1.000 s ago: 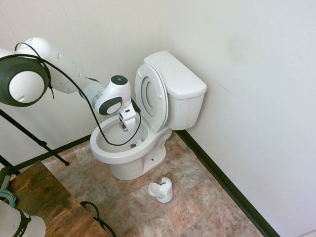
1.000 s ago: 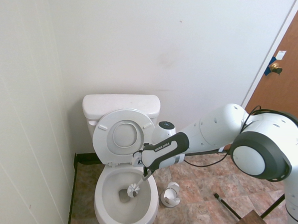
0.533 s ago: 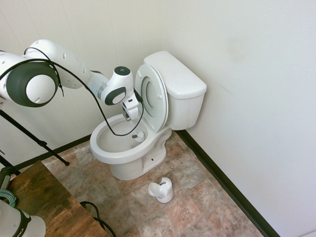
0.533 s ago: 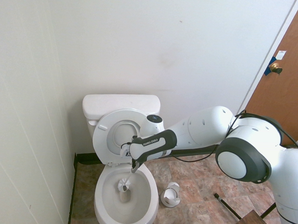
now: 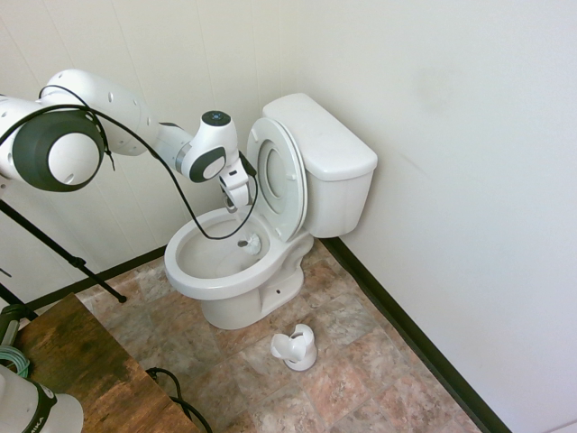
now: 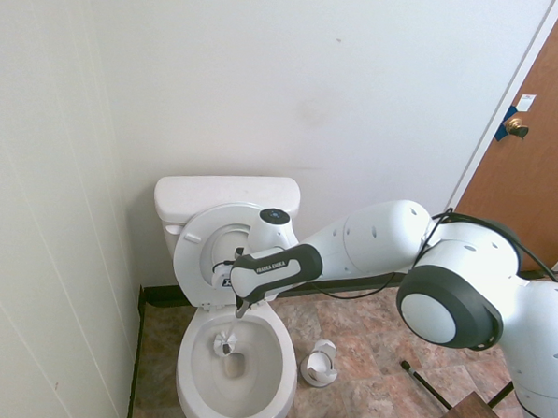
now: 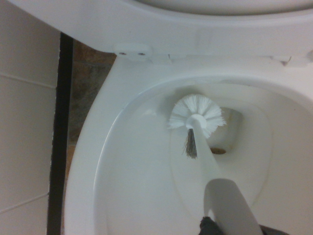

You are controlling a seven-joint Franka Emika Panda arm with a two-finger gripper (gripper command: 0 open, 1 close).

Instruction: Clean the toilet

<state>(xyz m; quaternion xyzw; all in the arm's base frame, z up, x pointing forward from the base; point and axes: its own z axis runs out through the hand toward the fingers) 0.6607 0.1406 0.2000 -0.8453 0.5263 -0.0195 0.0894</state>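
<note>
The white toilet (image 5: pixel 329 153) (image 6: pixel 225 199) stands in the corner with seat and lid (image 5: pixel 277 178) raised against the tank. My gripper (image 5: pixel 236 197) (image 6: pixel 240 304) hangs over the back of the bowl (image 5: pixel 194 275) (image 6: pixel 195 373), shut on the handle of a white toilet brush. The brush head (image 5: pixel 251 243) (image 6: pixel 223 345) (image 7: pixel 196 115) is down inside the bowl, near the back wall just above the drain. In the wrist view the white handle (image 7: pixel 215 176) rises from the lower edge to the bristles.
A small white brush holder (image 5: pixel 296 347) (image 6: pixel 319 365) sits on the tiled floor beside the toilet. A wooden surface (image 5: pixel 81 370) is at the near corner. Walls close in behind and beside the toilet; a brown door (image 6: pixel 544 157) stands at the far side.
The gripper has carried the brush from the right side of the bowl to the left and slightly back, close to the raised seat. The brush head moved with it inside the bowl.
</note>
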